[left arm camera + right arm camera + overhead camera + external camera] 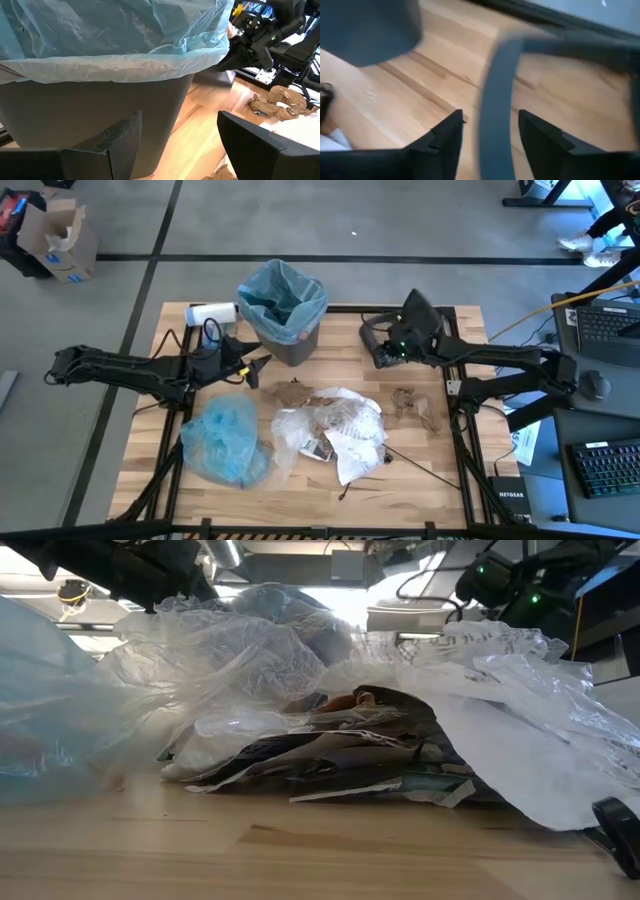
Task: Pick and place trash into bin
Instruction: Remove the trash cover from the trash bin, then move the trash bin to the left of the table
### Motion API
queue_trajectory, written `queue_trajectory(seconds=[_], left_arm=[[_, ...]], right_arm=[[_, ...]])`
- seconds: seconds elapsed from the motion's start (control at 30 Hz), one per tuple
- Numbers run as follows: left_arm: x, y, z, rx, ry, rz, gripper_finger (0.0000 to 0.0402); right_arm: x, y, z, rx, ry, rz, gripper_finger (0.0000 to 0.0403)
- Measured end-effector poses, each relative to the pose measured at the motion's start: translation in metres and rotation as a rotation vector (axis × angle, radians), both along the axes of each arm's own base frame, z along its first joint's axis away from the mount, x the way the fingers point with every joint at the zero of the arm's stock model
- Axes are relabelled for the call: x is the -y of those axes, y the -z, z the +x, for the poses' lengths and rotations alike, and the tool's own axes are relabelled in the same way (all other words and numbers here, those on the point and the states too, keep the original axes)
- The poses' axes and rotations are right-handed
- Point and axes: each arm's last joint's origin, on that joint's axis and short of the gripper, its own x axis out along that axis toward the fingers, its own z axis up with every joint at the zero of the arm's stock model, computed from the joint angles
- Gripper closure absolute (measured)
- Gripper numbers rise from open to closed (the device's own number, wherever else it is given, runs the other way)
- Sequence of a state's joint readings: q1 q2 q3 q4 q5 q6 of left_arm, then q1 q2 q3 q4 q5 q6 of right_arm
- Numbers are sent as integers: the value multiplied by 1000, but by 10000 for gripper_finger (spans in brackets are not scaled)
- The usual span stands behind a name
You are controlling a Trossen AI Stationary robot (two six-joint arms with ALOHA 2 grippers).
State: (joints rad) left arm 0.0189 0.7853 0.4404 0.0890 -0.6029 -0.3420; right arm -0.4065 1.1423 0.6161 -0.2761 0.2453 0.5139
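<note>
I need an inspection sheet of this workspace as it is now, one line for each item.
Surface: wooden table, middle covered.
Job's things: bin with blue liner at the far edge; lid beside it; trash piled in the middle; brown paper apart.
Clutter: blue bag; white roll.
Grippers: left gripper open beside the bin; right gripper open around the lid's rim.
Cables: yellow cable off the table's right side.
Surroundings: cardboard box; keyboards.
</note>
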Motion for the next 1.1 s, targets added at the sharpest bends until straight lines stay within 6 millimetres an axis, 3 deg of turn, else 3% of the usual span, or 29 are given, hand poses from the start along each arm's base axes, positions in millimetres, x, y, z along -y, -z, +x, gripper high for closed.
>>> queue_trajectory(seconds=[0.2, 0.43, 0.63, 0.87, 1.1], left_arm=[[0, 0, 0, 4, -3, -11, 149], [0, 0, 0, -5, 0, 1, 149], [0, 1, 0, -8, -1, 1, 149], [0, 3, -1, -26, -4, -9, 149], [0, 9, -3, -64, -18, -55, 149]], right_arm=[[0, -18, 0, -64, -17, -1, 132], [8, -58, 26, 128, -259, -236, 95], [32, -53, 43, 40, -239, -513, 108], [60, -27, 82, 59, -288, -595, 118], [85, -29, 132, 16, -323, -605, 119]])
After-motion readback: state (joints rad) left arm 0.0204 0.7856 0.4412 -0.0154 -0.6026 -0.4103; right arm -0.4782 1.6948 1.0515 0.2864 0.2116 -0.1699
